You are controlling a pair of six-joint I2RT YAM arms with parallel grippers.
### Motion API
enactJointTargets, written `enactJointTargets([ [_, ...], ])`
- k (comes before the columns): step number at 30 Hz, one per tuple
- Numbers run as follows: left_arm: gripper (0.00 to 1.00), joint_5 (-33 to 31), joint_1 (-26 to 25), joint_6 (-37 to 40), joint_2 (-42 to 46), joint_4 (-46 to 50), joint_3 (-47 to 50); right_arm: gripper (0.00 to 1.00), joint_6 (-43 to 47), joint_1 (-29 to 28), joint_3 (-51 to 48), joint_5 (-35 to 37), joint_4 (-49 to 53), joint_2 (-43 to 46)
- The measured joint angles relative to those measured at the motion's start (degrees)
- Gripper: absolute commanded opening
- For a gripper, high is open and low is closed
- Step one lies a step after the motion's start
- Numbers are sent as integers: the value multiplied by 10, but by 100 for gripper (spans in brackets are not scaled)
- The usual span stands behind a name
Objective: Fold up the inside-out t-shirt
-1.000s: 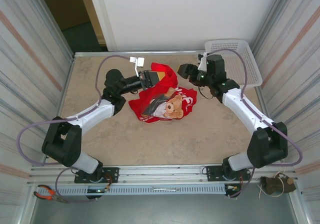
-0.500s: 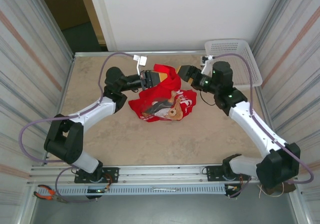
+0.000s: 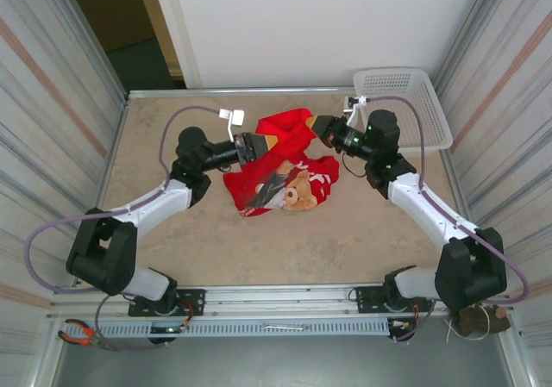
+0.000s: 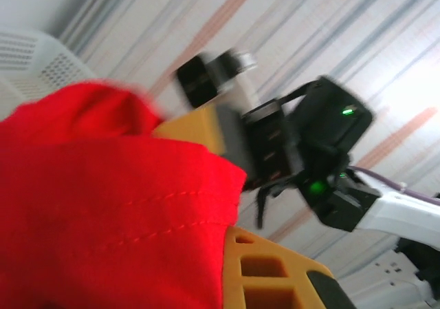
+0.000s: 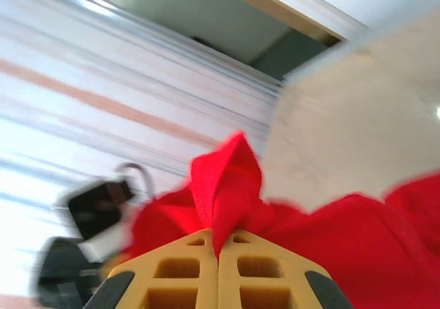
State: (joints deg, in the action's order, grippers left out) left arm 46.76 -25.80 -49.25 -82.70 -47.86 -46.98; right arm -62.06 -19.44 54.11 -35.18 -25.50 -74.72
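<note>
Table (image 3: 172, 240): its bare tan top lay nearest the arm bases, with nothing on that stretch.
T-shirt (image 3: 289, 180): it lay crumpled mid-table, a little right of centre, with the bear print (image 3: 298, 190) facing up. Its bulk sat on the near side of both pincers.
Lifted fold: one red edge of the shirt rose from the heap's far side and ran roughly left to right between the two pincers.
Left gripper (image 3: 261, 142): it pointed right at the fold's left end. In the wrist view cloth hid all but one finger (image 4: 268, 281), but the gripper was clamped on the fold.
Right gripper (image 3: 317, 127): it pointed left at the fold's right end, clenched on a peak of red cloth pinched between its fingers (image 5: 172, 274).
Nearer arm: neither, by my reading; each met one end, so the next move likely depended on drawing them apart along that axis.
Basket (image 3: 431, 102): it stood in the far right corner, behind the right pincer and apart from the shirt.
</note>
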Motion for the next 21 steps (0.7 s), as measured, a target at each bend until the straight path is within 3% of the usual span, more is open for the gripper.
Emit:
enactJointTargets([
  [3,50,-20,1,3,0,4,28,0,-20,3,0,-37,-92,-2],
  [7,54,-45,9,23,15,43,38,0,-47,2,1,-69,-165,-6],
  [11,59,-85,9,88,99,144,33,0,-55,2,0,-74,-183,-10],
  [15,62,-122,-18,191,162,265,-47,0,-54,2,-1,-76,-184,-10],
  [21,64,-129,-40,306,129,354,-177,0,-50,0,-7,-74,-169,-10],
])
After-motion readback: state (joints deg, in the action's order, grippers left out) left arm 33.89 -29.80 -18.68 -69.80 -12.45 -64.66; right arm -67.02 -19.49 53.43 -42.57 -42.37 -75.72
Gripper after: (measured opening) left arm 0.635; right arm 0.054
